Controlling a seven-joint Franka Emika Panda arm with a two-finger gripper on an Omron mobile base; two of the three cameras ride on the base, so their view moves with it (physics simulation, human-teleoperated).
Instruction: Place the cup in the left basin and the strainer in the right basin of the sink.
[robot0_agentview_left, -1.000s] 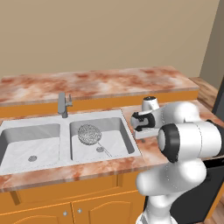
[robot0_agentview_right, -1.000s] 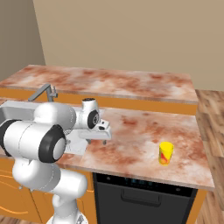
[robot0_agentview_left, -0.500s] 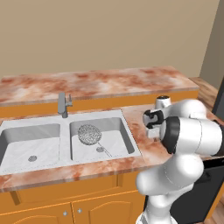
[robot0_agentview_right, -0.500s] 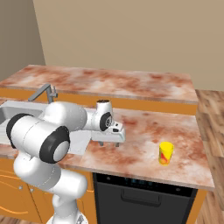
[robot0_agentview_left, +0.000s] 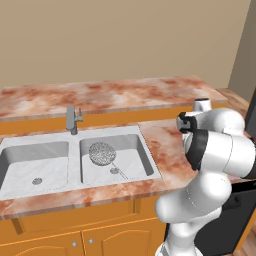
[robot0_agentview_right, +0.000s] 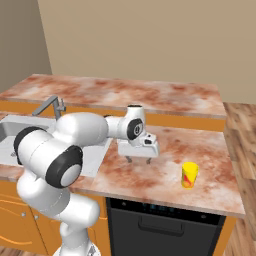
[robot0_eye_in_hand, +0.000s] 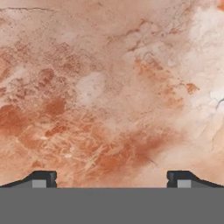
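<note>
Sink (robot0_agentview_left: 150, 167): a grey steel double sink with a pale rim, set into the marbled reddish counter (robot0_agentview_left: 125, 95).
Left basin (robot0_agentview_left: 30, 162): left of the divider; bare steel with a round drain hole near its middle.
Right basin (robot0_agentview_left: 132, 155): right of the divider; it holds the strainer and has a round drain hole.
Strainer (robot0_agentview_left: 102, 153): a round grey mesh bowl in the back left part of the right basin, its thin handle running toward the drain.
Faucet (robot0_agentview_left: 73, 119): grey, at the back of the sink, above the divider.
Arm (robot0_agentview_left: 215, 150): white with dark joints, right of the sink, over the counter.
Cabinets (robot0_agentview_left: 80, 225): orange doors below the sink.
</note>
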